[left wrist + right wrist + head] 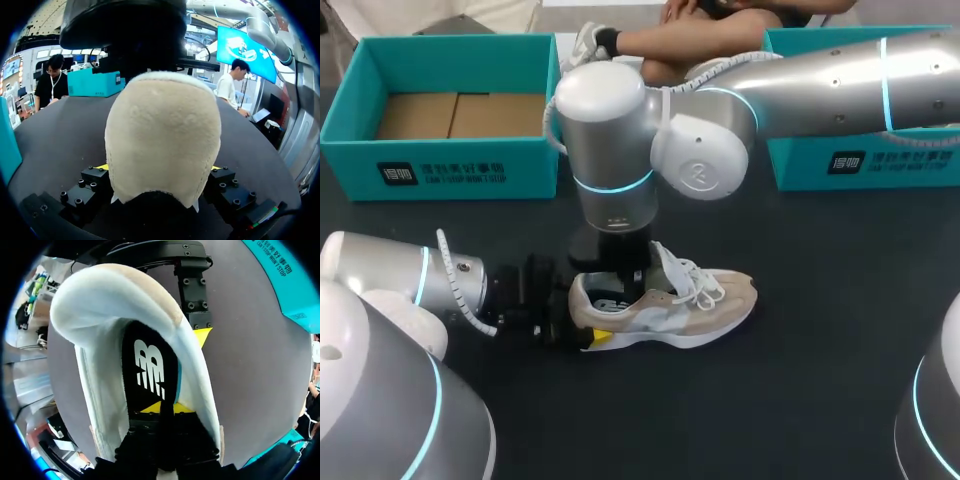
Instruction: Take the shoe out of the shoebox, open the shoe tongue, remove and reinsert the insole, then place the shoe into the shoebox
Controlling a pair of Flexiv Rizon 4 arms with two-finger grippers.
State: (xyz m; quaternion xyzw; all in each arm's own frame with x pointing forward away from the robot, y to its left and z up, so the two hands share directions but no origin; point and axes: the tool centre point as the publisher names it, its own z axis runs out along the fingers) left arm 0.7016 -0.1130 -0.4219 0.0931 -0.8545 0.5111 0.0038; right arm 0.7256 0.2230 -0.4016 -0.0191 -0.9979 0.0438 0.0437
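- Shoe (670, 305): one. It lies on its sole on the desk (800, 400), outside both boxes, with its white laces (695, 282) loose over the top.
- Insole (150, 365): one, black with a white mark. It sits inside the shoe, running along the bottom toward the heel.
- Left fingers (92, 181): one pair, set on either side of the shoe's heel and closed against it, steadying the shoe.
- Right fingers (151, 408): one pair, lowered through the shoe's opening. They stand nearly together, and by the look of it they pinch a fold of the insole.
- Step in hand, as judged: working the insole through the shoe's opening. Whether it is going out or in cannot be told.
- Advice: keep the heel clamp firm so the shoe neither tips nor slides. Move the insole along the shoe's length, angled toward the opening. Keep it clear of the heel collar and the laces.
- Boxes: two, both teal.
- Shoebox (450, 165): beyond the shoe on its heel side, open, with brown cardboard (460, 115) on its floor.
- Other shoebox (860, 165): beyond the shoe on its toe side, partly hidden by the right arm (820, 90).
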